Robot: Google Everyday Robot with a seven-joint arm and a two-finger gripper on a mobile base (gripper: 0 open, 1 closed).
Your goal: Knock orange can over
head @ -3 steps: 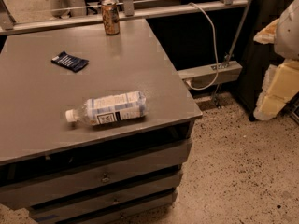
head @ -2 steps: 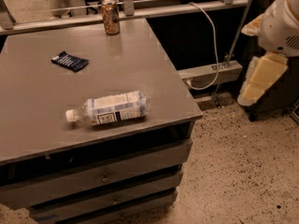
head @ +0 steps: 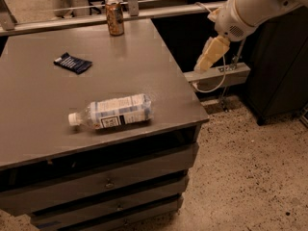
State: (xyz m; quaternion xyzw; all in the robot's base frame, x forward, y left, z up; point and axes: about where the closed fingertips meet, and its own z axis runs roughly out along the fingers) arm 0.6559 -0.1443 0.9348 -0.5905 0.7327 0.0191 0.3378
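Now the white arm (head: 255, 6) reaches further in from the right than a moment before. Its cream gripper (head: 211, 57) hangs in the air just off the right edge of the grey table (head: 159, 71), pointing down and leftward; it is open. The orange can (head: 114, 18) stands upright as before at the table's far edge, well apart from the gripper, and the water bottle (head: 115, 112) lies on its side near the front.

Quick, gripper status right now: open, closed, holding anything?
Gripper: open, holding nothing; it hangs in the air beside the grey table, well apart from the small orange-brown metal can standing upright at the back edge.
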